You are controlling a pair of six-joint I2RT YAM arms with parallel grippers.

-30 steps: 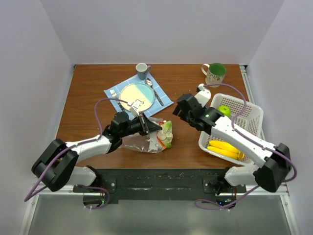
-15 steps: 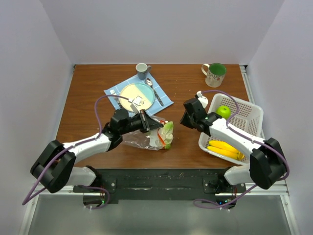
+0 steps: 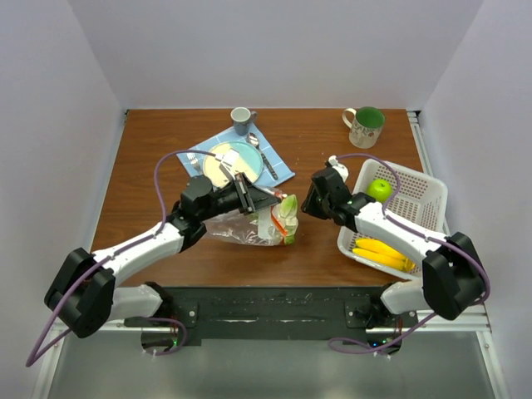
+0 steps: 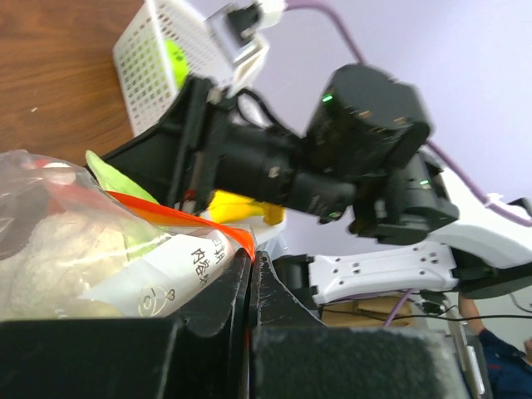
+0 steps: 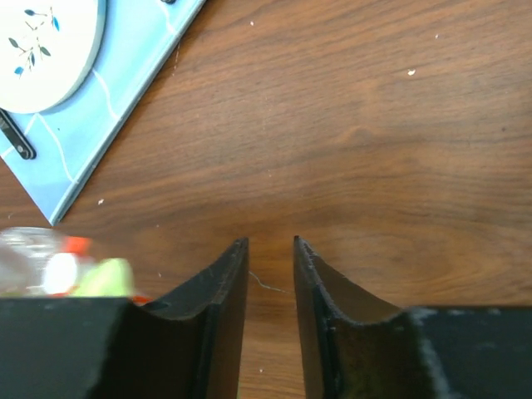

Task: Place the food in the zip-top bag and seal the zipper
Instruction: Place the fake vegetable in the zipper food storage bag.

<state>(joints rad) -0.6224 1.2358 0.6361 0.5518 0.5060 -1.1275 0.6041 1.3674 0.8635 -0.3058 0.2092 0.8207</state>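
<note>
Zip-top bag (image 3: 241, 229), clear and crinkly, pinched at its orange-red zipper (image 4: 179, 218) by left gripper (image 4: 252, 259); right gripper (image 5: 270, 245) gapes narrowly, empty.

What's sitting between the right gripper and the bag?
Only bare table. The right wrist view shows plain wood from the right gripper across to the bag, and the top view agrees.

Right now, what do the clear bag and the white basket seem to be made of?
The zip-top bag: thin clear plastic film, glossy, by its creases and see-through look. The basket: probably rigid white plastic, matte, by its moulded lattice walls.
</note>
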